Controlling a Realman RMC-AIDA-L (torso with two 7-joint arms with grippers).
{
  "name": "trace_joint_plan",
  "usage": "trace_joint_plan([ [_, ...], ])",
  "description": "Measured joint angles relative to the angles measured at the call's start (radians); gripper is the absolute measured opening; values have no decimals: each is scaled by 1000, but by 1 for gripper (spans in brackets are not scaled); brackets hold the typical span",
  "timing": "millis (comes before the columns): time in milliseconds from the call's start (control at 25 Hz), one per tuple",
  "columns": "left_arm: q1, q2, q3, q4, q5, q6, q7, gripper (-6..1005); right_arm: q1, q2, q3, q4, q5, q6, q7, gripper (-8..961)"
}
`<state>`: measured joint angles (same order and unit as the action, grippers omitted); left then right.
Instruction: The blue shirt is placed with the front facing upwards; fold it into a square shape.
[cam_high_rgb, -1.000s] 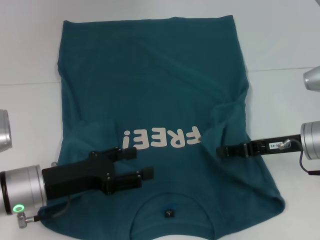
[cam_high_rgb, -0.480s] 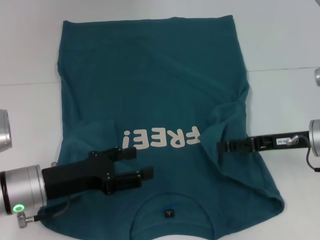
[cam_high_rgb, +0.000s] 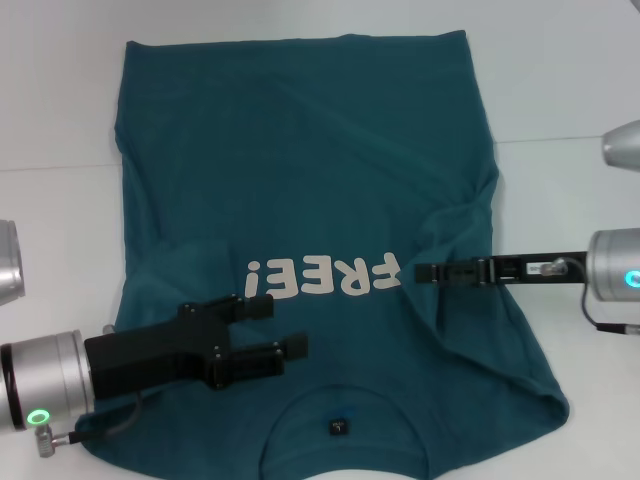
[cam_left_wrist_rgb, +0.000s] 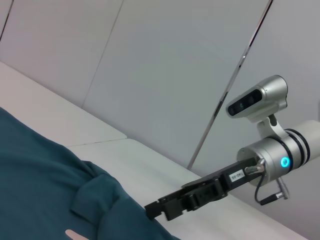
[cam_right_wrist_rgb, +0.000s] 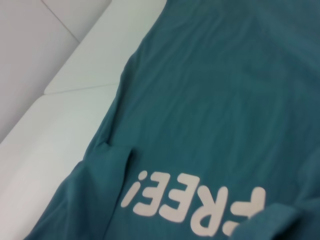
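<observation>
Teal shirt (cam_high_rgb: 300, 150) flat | sleeves folded in (roughly) | left hand (cam_high_rgb: 288, 328) wide; right hand (cam_high_rgb: 425, 271) unclear | next: grip collar end.

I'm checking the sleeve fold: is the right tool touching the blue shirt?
Cannot tell. In the head view the right tool overlaps the blue shirt, but no view plainly shows contact or gap.

Blue shirt (cam_high_rgb: 300, 170): soft matt cloth, wrinkled; table (cam_high_rgb: 570, 80) smooth white.

The white table (cam_high_rgb: 570, 70) carries the blue shirt (cam_high_rgb: 300, 150), spread front up.
</observation>
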<state>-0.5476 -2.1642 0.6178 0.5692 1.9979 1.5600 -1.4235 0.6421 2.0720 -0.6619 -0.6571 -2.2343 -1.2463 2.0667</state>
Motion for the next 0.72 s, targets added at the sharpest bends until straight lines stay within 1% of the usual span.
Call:
trace_joint_plan([
  [80,0,0,0,0,0,0,0,828,11,8,-3,18,0,27,-2,929],
  [240,1,0,0,2,-1,0,0,826,41,11,-19,77,-2,59,-5,923],
  [360,3,1,-3,4,-1,0,0,824,57,14,-41,92,0,59,-7,923],
  [520,3,1,-4,4,-1,0,1,822,71,17,-50,100,50,1,-45,924],
  [640,3,1,-4,5,-1,-2,3,820,65,17,-50,101,111,-54,-82,922],
  [720,3,1,-4,5,-1,-6,5,819,58,15,-50,101,129,-66,-85,922],
])
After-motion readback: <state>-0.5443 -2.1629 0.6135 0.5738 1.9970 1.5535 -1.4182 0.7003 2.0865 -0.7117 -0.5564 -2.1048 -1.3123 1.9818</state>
